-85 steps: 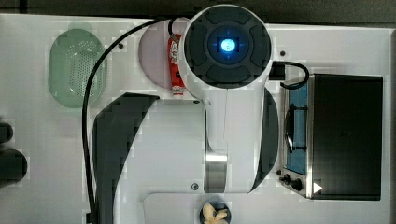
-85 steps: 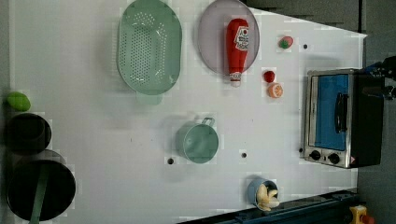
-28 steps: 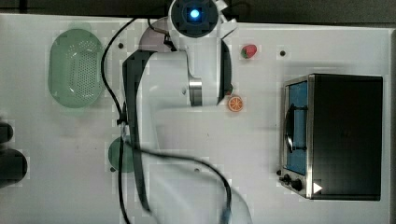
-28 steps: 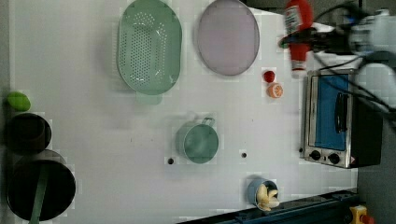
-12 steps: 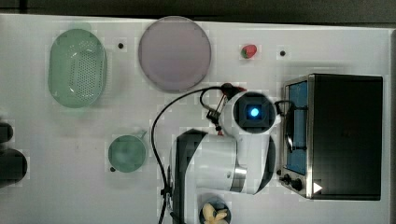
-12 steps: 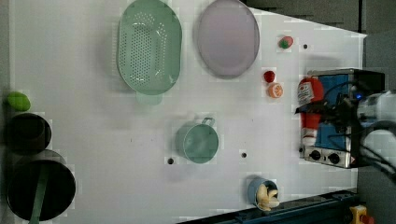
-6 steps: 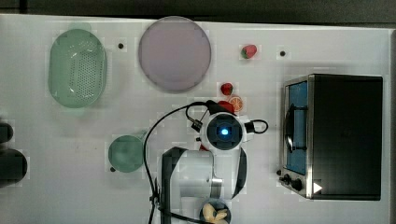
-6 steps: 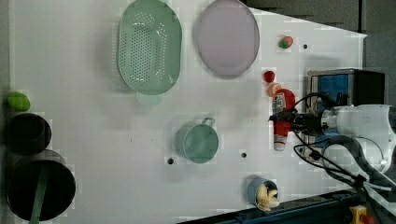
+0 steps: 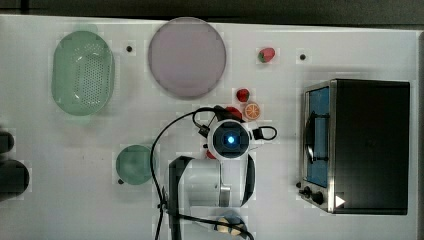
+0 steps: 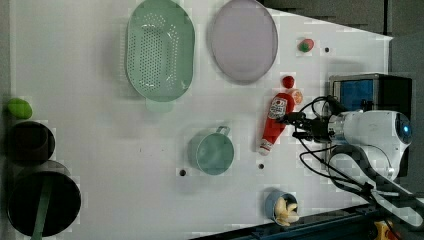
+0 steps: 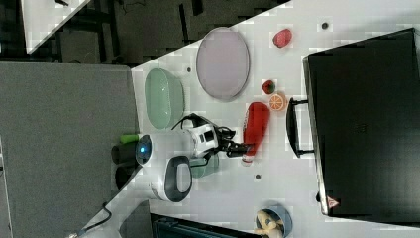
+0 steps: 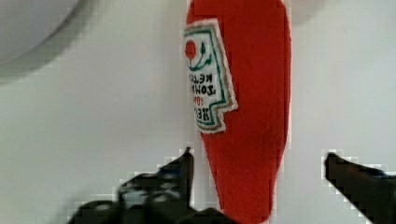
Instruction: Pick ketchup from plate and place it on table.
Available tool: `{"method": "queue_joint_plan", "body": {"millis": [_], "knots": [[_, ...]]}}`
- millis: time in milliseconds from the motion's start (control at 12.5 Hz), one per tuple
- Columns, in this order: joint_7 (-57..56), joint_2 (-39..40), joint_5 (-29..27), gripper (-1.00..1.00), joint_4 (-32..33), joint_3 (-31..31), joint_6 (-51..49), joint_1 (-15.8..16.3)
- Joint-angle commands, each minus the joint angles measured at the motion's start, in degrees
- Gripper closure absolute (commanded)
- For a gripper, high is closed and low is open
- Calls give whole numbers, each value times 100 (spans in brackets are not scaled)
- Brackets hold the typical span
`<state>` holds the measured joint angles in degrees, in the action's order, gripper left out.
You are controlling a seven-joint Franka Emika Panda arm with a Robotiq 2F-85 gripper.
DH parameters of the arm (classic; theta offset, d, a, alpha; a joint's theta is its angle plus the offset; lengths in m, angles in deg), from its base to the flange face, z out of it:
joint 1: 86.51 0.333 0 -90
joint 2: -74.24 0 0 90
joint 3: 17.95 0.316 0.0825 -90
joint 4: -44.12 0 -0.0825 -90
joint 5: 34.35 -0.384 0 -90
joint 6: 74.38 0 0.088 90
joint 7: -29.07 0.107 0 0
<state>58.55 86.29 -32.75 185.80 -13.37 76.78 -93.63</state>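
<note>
Top view: the arm's wrist covers most of the ketchup [image 9: 231, 112]; plate [image 9: 186, 57] bare. Left view: the ketchup lies flat on the table [image 10: 100, 125], cap toward the cup [image 10: 214, 153], just beside a strawberry [image 10: 288, 81] and orange slice [image 10: 297, 95]; colander [image 10: 160, 50] holds nothing. Right view: gripper [image 11: 243, 147] sits at the bottle's cap end. Wrist view: fingers [image 12: 180, 170] spread wide, neither touching the bottle; green-edged white label, lettering upside down, partly readable

Three far overhead views, one close wrist view.
The whole surface [image 9: 60, 165] is seen from above; the plate [image 9: 186, 57] and ketchup [image 10: 275, 120] are shared, the ketchup viewed closely at the wrist.
</note>
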Motion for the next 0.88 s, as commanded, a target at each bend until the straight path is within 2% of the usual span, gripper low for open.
{"method": "queue_joint_plan", "body": {"millis": [80, 240, 400, 880], "knots": [[269, -277, -9, -100, -125, 43, 96, -25], [281, -632, -18, -100, -263, 36, 10, -27], [514, -1052, -21, -100, -557, 19, -493, -29], [1550, -1708, -23, -100, -2192, 22, -3259, -29]]}}
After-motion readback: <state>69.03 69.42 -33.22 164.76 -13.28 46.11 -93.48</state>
